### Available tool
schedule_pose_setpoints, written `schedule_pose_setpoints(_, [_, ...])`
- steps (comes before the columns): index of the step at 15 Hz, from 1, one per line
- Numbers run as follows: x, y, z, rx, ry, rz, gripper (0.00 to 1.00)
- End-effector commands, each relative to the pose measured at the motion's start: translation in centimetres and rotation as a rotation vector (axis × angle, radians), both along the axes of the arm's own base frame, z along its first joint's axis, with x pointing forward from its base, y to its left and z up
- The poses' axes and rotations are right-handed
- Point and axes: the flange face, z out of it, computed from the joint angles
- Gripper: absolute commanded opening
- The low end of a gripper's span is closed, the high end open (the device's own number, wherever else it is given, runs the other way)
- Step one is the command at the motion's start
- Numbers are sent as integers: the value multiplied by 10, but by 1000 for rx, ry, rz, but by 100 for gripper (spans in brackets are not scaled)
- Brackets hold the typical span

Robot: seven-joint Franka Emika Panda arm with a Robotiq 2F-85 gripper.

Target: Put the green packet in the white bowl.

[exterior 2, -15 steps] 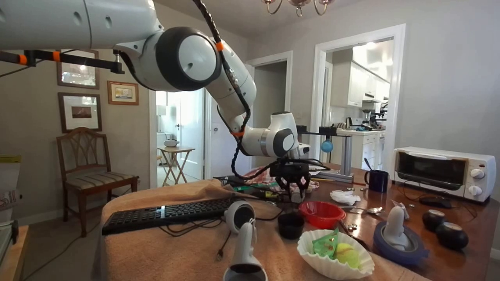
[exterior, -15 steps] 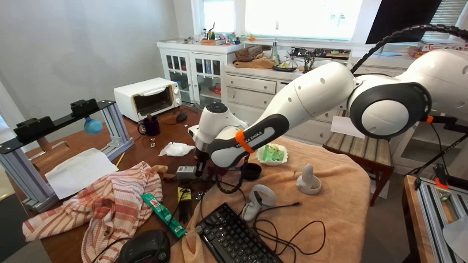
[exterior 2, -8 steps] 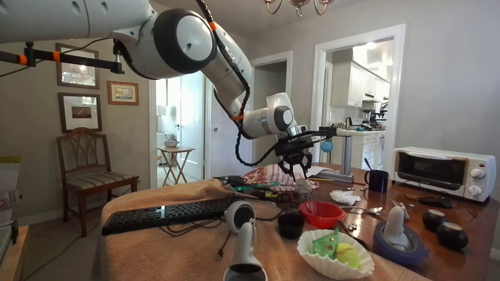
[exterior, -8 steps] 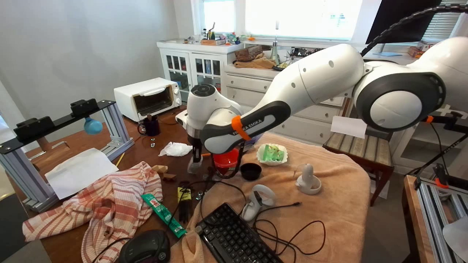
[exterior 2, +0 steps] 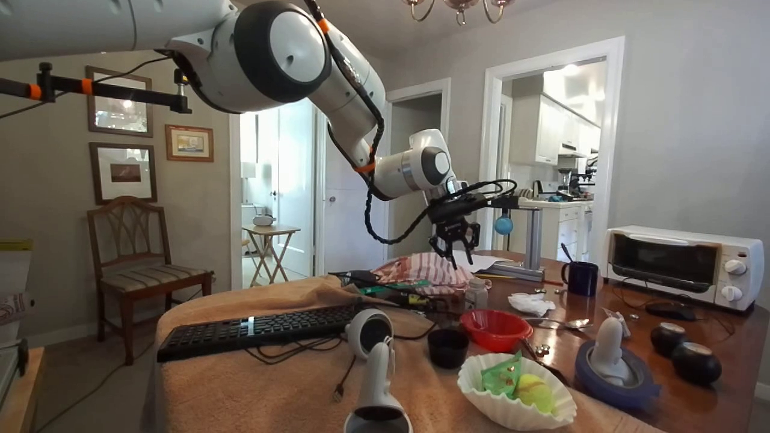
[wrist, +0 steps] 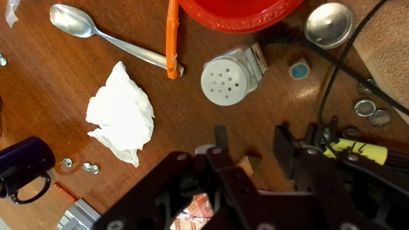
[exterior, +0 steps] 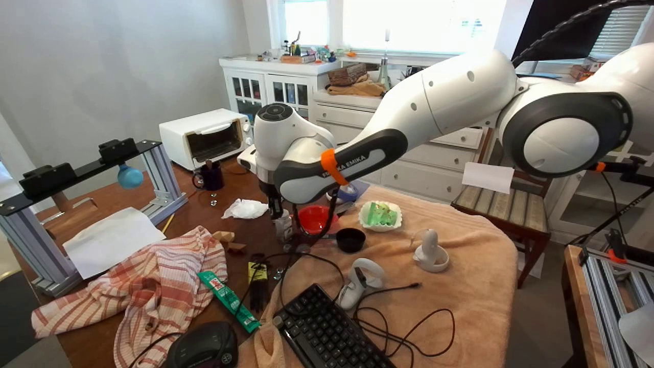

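The green packet point(exterior 2: 502, 377) lies inside the white bowl point(exterior 2: 494, 414), leaning beside a yellow-green ball. Packet point(exterior: 379, 214) and bowl point(exterior: 387, 228) show in both exterior views, the bowl on the orange cloth. Neither shows in the wrist view. My gripper point(wrist: 251, 137) is open, with only table and a small wooden block seen between its fingers. In an exterior view the gripper point(exterior 2: 462, 262) hangs above the table, well away from the bowl. A clear shaker with a white holed lid point(wrist: 225, 81) stands ahead of the fingertips, apart from them.
A red bowl point(exterior 2: 496, 332) and a black cup point(exterior 2: 448, 349) stand between the shaker and the white bowl. A spoon point(wrist: 127, 48), white tissue point(wrist: 123, 115), dark mug point(wrist: 25, 163) and cables surround the gripper. A keyboard point(exterior: 329, 327) and controllers lie on the cloth.
The arm has risen and the gripper has lifted off the table area. The shaker, at the fingers a second ago, is now upright below, shifted toward the red bowl. Packet and bowl stayed still.
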Motion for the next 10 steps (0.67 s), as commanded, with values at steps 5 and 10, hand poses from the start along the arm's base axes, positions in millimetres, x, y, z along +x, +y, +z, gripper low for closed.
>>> schedule_pose_setpoints(5, [4,15,39,48,-68,-1,18])
schedule_pose_setpoints(10, [7,21,62,104,-90,-32,39])
